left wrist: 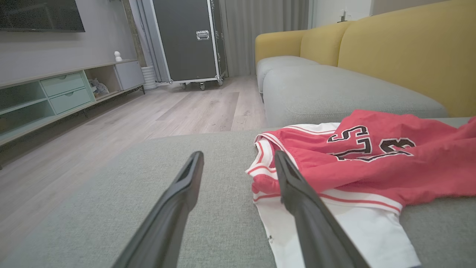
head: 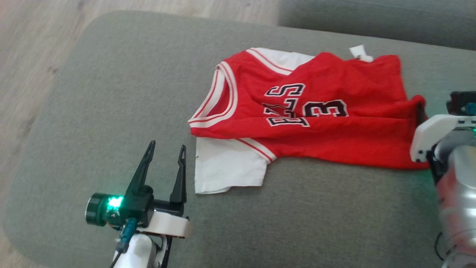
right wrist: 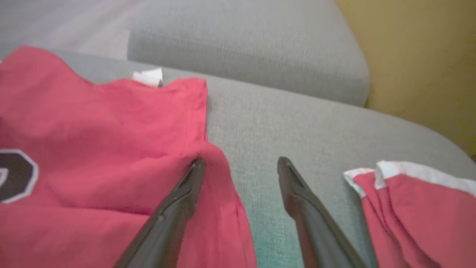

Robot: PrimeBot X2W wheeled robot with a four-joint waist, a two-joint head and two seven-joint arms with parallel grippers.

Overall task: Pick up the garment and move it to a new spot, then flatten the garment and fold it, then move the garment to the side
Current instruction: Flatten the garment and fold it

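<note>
Head view: looking at jersey (head: 316, 119) lying rumpled right of centre on cushion (head: 111, 111). Judging placement done, flattening underway, folding and shifting aside remaining. Holding left gripper (head: 167, 146) near-left of jersey, fingers apart; holding right gripper (right wrist: 241, 162) over its right edge, fingers apart, clamping nothing.
</note>
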